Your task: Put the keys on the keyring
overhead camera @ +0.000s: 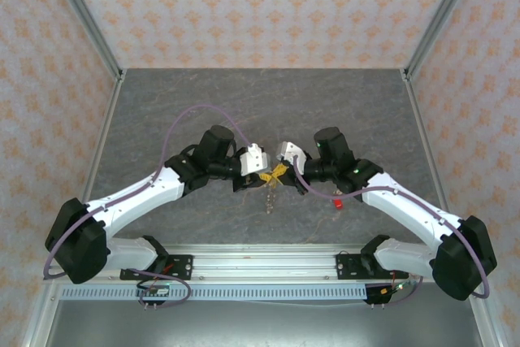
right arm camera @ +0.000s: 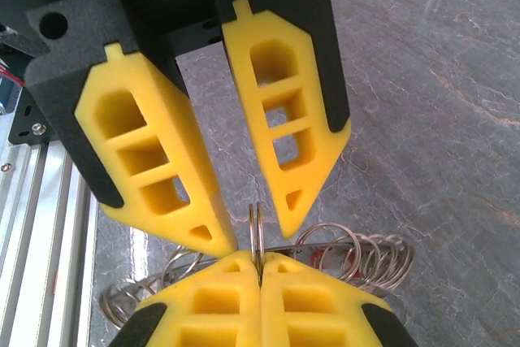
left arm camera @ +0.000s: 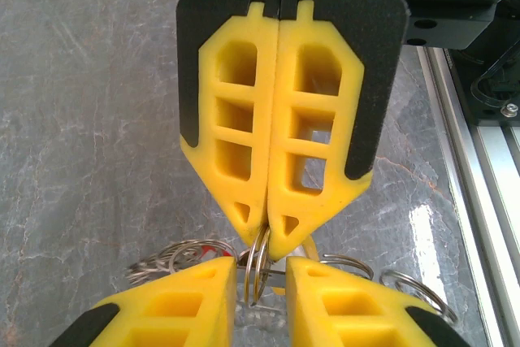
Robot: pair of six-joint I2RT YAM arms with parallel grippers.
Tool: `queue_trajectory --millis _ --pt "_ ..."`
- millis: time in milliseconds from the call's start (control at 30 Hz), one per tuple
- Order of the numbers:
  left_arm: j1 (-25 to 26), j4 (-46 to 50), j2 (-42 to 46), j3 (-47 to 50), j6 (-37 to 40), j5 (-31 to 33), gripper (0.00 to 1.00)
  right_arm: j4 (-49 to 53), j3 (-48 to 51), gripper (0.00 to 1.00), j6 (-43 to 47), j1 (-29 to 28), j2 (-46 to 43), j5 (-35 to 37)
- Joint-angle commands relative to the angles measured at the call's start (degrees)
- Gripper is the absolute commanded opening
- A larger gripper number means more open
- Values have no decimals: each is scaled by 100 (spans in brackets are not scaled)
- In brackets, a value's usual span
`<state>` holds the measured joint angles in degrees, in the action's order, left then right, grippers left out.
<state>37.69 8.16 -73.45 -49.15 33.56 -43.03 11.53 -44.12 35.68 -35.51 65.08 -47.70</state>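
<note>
My right gripper is shut on a small upright split ring [left arm camera: 260, 253] that belongs to the silver keyring [left arm camera: 171, 256]. The keyring [right arm camera: 370, 253] shows as a thin band carrying several small wire loops, held well above the table. My left gripper is open, its fingertips either side of that same split ring [right arm camera: 257, 225]. In the top view both grippers meet mid-table, left gripper [overhead camera: 264, 175] facing right gripper [overhead camera: 284, 171], with the keyring [overhead camera: 270, 195] dangling below them. A red key head [right arm camera: 318, 258] peeks through the loops. Another red key [overhead camera: 335, 203] lies on the table.
The grey stone-patterned table [overhead camera: 260, 111] is walled by patterned panels on three sides. An aluminium rail [overhead camera: 260, 264] runs along the near edge by the arm bases. The right forearm [overhead camera: 398, 201] passes just beside the loose red key.
</note>
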Motion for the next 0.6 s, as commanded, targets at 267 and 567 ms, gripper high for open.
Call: queue_trajectory --millis 267,567 --pt "72 107 67 -174 148 260 0 -273 -97 0 -9 -53 -74 -59" --pt "54 -927 632 347 -312 -5 0 -683 228 11 -386 36 25 -271"
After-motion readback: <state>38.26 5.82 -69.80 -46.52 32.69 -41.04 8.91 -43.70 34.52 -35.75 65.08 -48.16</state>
